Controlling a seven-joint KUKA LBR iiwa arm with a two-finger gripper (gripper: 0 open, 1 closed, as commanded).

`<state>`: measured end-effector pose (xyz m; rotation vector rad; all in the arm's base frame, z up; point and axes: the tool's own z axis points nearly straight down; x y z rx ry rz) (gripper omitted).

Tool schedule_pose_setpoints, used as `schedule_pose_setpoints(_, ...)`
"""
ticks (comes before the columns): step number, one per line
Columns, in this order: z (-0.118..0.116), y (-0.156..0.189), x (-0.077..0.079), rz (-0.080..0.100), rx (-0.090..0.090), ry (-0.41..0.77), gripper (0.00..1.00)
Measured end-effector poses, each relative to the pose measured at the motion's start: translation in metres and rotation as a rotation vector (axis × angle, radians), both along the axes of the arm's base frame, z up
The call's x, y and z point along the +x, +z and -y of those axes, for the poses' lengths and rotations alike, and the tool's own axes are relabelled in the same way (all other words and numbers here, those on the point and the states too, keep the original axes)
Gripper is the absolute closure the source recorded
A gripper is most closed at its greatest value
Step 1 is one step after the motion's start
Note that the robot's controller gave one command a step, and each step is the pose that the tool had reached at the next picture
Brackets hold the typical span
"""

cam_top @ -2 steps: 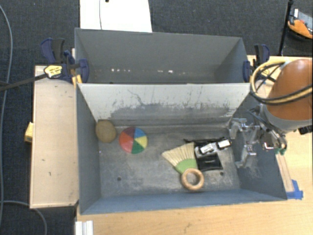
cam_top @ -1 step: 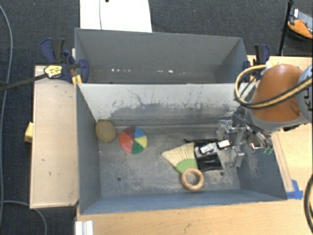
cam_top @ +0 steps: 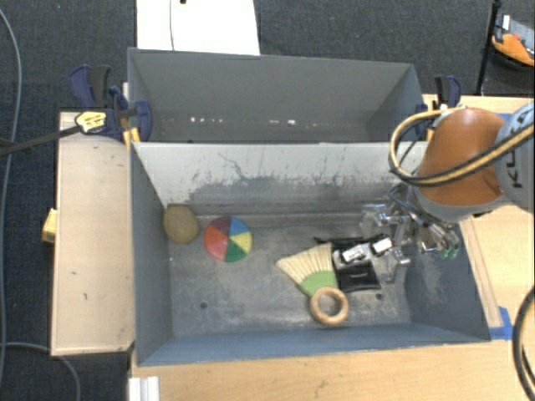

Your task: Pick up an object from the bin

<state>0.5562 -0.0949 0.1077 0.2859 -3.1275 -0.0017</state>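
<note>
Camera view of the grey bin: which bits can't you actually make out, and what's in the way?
- Black boxy thing with a white label: in the camera view its right end is covered by the gripper, and its kind is unclear.
- Green-based brush with cream bristles: its green end lies partly under the tan wooden ring.
- Grey metal bin: its upper right wall is hidden behind the arm's orange cover.

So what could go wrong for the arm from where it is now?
The gripper sits by a black block that lies tight beside a cream brush and a wooden ring, so a grab might catch or shove those too. It is also close to the bin's right wall and might bump it.
</note>
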Motion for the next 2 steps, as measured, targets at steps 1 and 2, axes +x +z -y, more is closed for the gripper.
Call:
schedule_pose_setpoints(1,-0.016,0.021,0.019,0.013,-0.002,0.102,0.00)
schedule_pose_setpoints(2,-0.017,-0.033,0.012,0.006,0.000,0.087,0.00)
